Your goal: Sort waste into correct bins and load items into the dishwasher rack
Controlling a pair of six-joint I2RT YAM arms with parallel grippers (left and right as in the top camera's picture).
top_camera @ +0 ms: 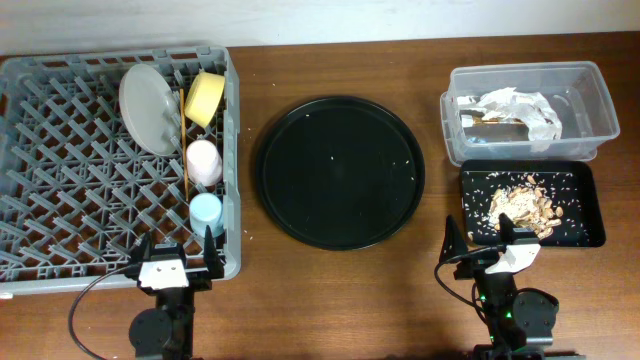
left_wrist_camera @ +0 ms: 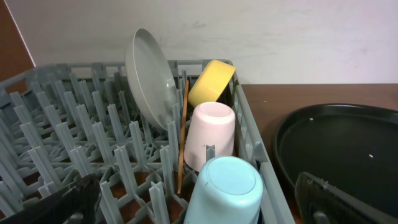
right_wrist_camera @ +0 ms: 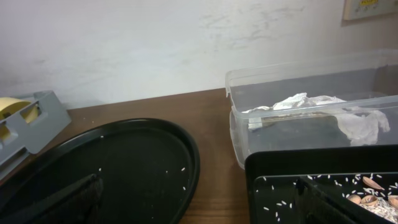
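The grey dishwasher rack (top_camera: 60, 150) holds the grey-green plate (top_camera: 150, 108) on edge, the yellow bowl (top_camera: 205, 98), the pink cup (top_camera: 204, 162), the light blue cup (top_camera: 207, 212) and a brown chopstick (top_camera: 185, 150). They show too in the left wrist view: plate (left_wrist_camera: 149, 78), bowl (left_wrist_camera: 211, 82), pink cup (left_wrist_camera: 211, 134), blue cup (left_wrist_camera: 227, 190), chopstick (left_wrist_camera: 182, 134). White napkins (top_camera: 515, 108) lie in the clear tub (top_camera: 592, 90). Tan food scraps (top_camera: 525, 203) lie in the black rectangular tray (top_camera: 590, 232). My left gripper (top_camera: 175, 258) is open and empty at the rack's front edge. My right gripper (top_camera: 483, 240) is open and empty by the tray's front left corner.
A large round black tray (top_camera: 340, 170) with a few white grains lies mid-table between rack and bins; it also shows in the right wrist view (right_wrist_camera: 124, 168). The tub (right_wrist_camera: 311, 118) and the rectangular tray (right_wrist_camera: 298, 168) stand close together at the right. A pale wall runs behind.
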